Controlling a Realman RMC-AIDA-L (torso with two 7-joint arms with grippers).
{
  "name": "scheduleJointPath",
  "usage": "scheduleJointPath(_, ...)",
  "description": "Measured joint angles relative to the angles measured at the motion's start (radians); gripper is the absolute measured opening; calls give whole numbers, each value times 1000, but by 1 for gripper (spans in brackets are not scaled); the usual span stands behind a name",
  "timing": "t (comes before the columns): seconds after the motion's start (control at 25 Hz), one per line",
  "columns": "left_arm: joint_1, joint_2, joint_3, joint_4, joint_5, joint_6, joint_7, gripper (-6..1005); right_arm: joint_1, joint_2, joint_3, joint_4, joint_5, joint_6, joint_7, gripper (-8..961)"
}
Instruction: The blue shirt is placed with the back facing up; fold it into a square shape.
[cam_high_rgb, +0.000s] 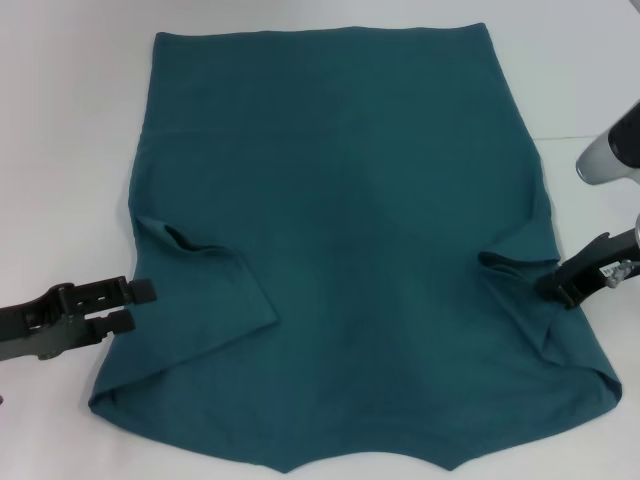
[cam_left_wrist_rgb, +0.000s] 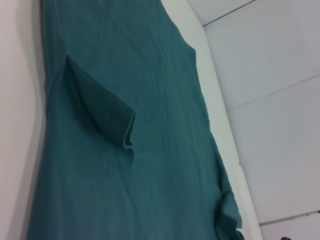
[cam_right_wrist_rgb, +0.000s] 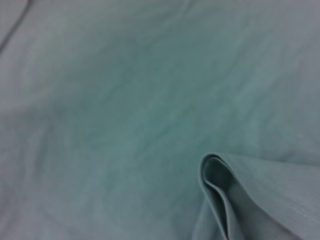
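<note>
Left gripper: placed at 8 o'clock, jaws parted and empty, just outside the folded-in left sleeve.
Right gripper: set at 3 o'clock against the right sleeve fold; jaw state cannot be told.
Blue shirt: spread flat on the white table, long axis run from 6 to 12 o'clock, between both jaws.

The blue shirt ends just inside the head view's bottom edge.
</note>
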Motion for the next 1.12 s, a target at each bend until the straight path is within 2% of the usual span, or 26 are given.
scheduleJointPath(0.32, 0, 0, 0, 0, 0, -1, 6, 734, 61, 6, -7, 7, -3, -48, 144, 11)
scheduleJointPath(0.6, 1, 0, 0, 0, 0, -2, 8, 734, 119, 15, 1, 53, 15, -36, 349, 10)
scheduleJointPath(1.12, 0, 0, 0, 0, 0, -7, 8, 736, 133, 11, -6, 114, 111, -37, 383, 11)
